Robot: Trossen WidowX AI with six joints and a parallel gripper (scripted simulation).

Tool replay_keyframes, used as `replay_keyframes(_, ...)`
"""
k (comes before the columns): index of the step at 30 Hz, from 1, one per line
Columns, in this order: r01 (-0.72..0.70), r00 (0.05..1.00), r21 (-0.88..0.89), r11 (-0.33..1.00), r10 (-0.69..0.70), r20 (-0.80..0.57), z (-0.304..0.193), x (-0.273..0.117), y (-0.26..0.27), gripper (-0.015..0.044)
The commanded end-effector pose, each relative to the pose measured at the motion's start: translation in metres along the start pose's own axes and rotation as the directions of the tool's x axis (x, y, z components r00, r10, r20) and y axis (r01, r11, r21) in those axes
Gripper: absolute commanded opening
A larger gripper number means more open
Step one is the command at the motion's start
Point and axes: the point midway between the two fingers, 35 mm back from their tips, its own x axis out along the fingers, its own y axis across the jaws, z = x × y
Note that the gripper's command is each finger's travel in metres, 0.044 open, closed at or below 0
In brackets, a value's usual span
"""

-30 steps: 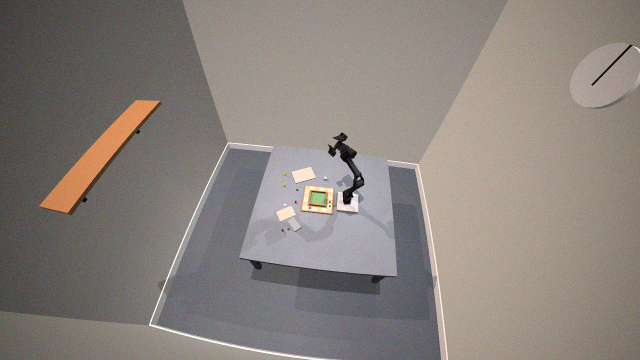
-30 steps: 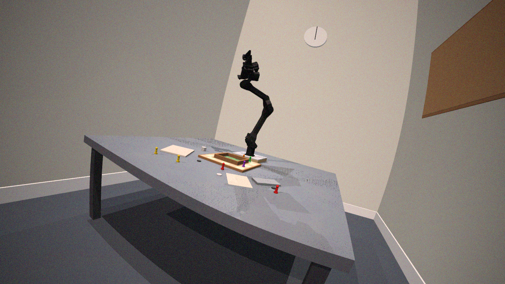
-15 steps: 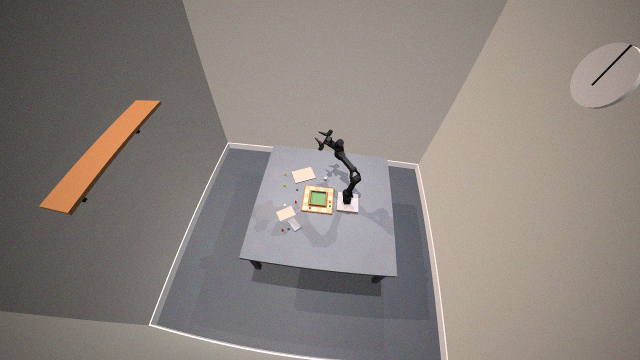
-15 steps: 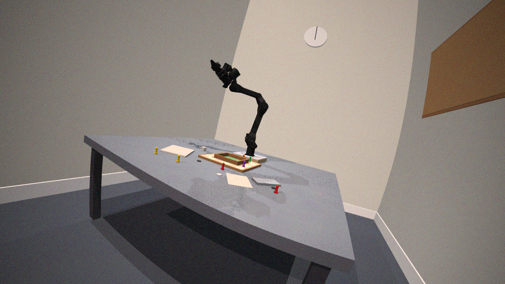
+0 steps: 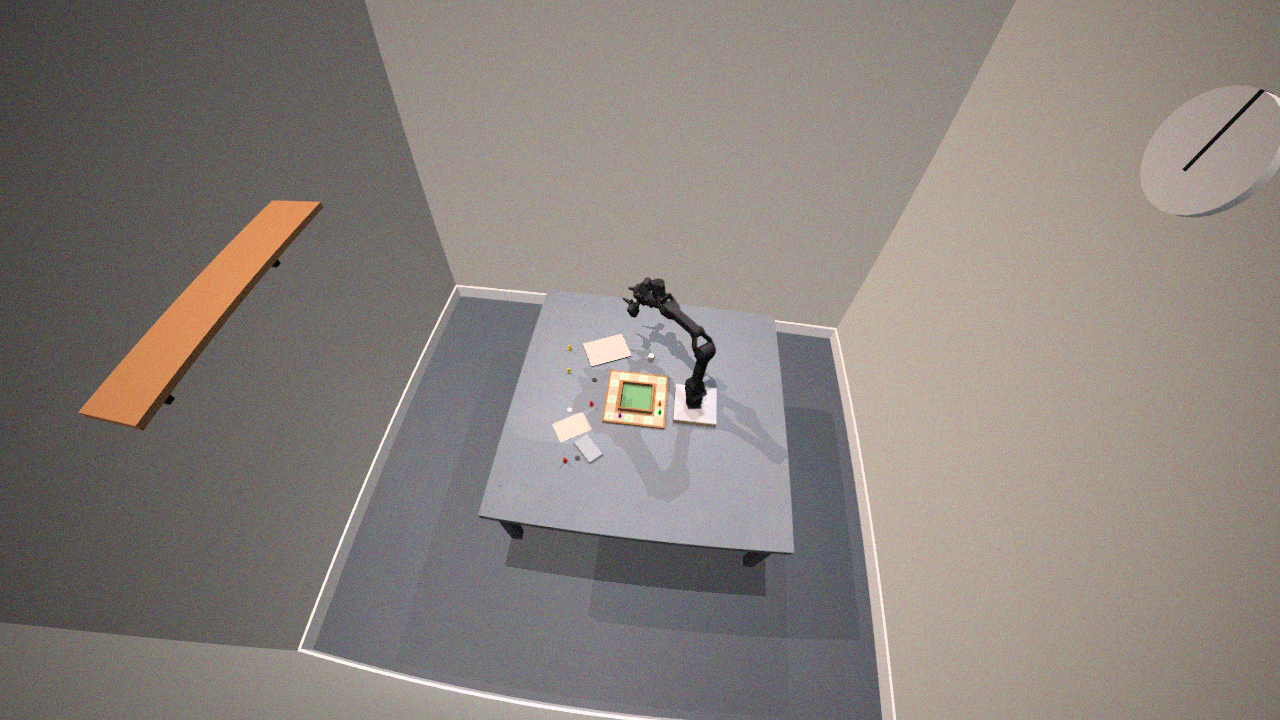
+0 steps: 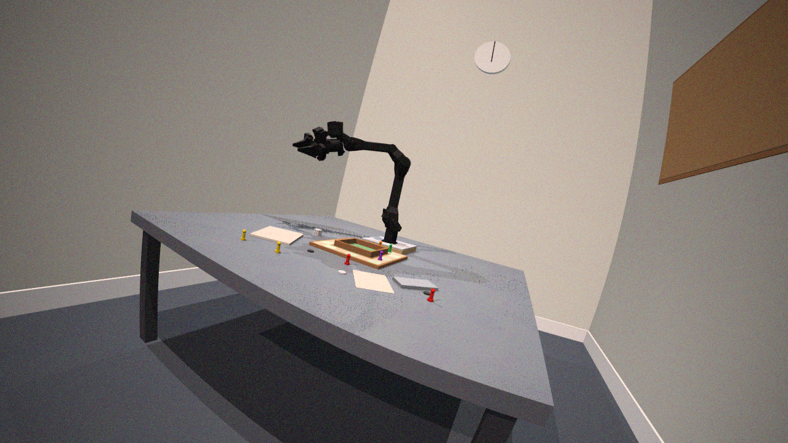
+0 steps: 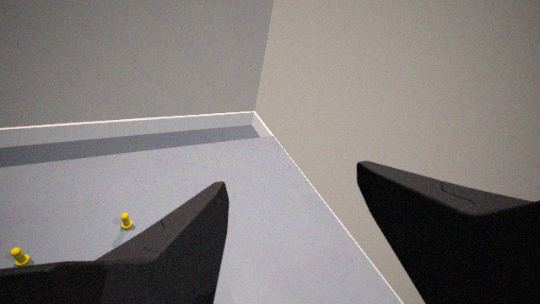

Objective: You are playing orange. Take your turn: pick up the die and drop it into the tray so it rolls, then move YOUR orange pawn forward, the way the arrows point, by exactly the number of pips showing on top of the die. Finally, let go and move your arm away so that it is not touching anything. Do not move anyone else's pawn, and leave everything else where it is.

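The white die [image 5: 650, 357] [image 6: 317, 232] lies on the table behind the board, beyond the tray. The tray [image 5: 637, 384] [image 6: 345, 247] has brown walls and a green floor and sits in the middle of the board. The orange pawn [image 5: 659, 403] [image 6: 380, 242] stands on the board's side nearest the arm base, beside the green pawn [image 5: 659, 411] [image 6: 389, 248]. My gripper [image 5: 627, 300] [image 6: 295, 147] [image 7: 291, 181] is open and empty, high above the table and pointing outward, away from the die. The die's top pips are too small to read.
The purple pawn [image 5: 619, 415] [image 6: 380, 255] stands on the board [image 5: 665, 385] [image 6: 399, 258]. Yellow pawns [image 5: 569, 348] [image 6: 278, 247] [image 7: 126, 221], red pawns [image 5: 564, 460] [image 6: 431, 295], cream cards [image 5: 606, 350] [image 6: 276, 235], a grey slab [image 5: 588, 448] [image 6: 415, 283] and small dark and white discs lie around it.
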Motion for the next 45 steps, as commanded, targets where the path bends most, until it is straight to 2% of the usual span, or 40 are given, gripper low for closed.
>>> replay_keyframes(1, -0.061, 0.958, 0.029, 0.998, 0.067, -0.28, -0.075, 0.012, 0.023, 0.0275)
replay_keyframes(4, -0.104, 0.893, 0.048, 0.993, 0.114, -0.435, -0.117, 0.01, 0.038, 0.0275)
replay_keyframes(8, -0.172, 0.76, 0.077, 0.982, 0.183, -0.624, -0.169, -0.003, 0.059, 0.0275)
replay_keyframes(13, -0.275, 0.527, 0.133, 0.952, 0.265, -0.808, -0.223, -0.035, 0.089, 0.0275)
replay_keyframes(16, -0.341, 0.357, 0.179, 0.923, 0.303, -0.884, -0.248, -0.061, 0.107, 0.0275)
replay_keyframes(18, -0.367, 0.284, 0.2, 0.908, 0.314, -0.906, -0.256, -0.073, 0.113, 0.0275)
replay_keyframes(28, -0.369, 0.277, 0.202, 0.907, 0.315, -0.908, -0.258, -0.071, 0.108, 0.0275)
replay_keyframes(45, -0.369, 0.277, 0.202, 0.907, 0.315, -0.908, -0.288, -0.062, 0.118, 0.0275)
